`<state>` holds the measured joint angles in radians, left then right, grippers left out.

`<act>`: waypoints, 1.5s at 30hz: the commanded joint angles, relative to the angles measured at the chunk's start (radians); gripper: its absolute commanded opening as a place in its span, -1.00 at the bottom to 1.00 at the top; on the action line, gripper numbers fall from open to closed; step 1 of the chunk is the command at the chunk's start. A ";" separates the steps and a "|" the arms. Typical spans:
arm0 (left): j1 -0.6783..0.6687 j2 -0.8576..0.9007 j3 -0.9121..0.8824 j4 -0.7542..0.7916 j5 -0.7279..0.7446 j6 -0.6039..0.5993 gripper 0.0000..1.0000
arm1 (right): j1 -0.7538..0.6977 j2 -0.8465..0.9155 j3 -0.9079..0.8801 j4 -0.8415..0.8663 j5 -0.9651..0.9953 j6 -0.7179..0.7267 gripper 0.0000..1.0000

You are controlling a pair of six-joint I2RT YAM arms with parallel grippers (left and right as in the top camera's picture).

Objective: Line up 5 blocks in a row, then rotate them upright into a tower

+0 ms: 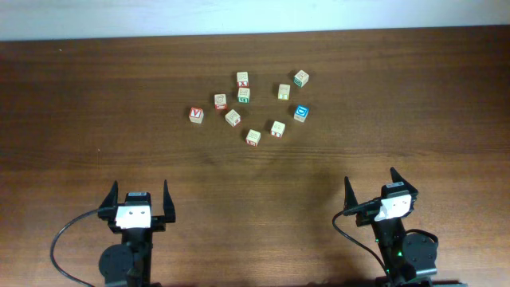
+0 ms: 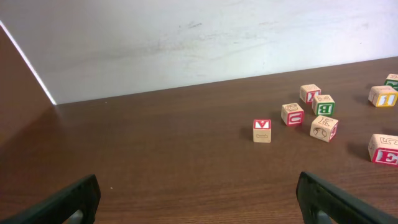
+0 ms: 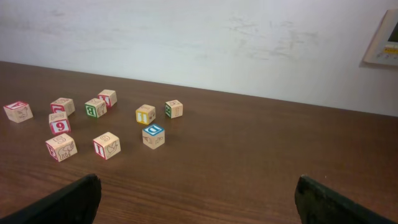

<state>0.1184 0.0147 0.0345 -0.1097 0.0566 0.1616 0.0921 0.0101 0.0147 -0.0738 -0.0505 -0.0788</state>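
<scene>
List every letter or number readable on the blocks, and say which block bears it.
"B": green-printed block
"6": red-printed block
"D": blue-topped block
"1": yellow-printed block
Other faces: a red "E" on one block; many others too small or blurred to read.

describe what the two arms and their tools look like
The left tool and right tool match: each has two slim, pointed black fingers on a white block, above a black body with rounded joints. A black cable loops out from each arm. Small green lights show low on the right arm.
</scene>
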 commanded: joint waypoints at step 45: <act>0.002 -0.010 -0.010 0.030 0.039 0.012 0.98 | -0.008 -0.006 -0.009 0.000 0.026 0.008 0.97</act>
<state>0.1184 0.0147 0.0345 -0.1089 0.0490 0.1616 0.0921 0.0101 0.0147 -0.0742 -0.0349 -0.0784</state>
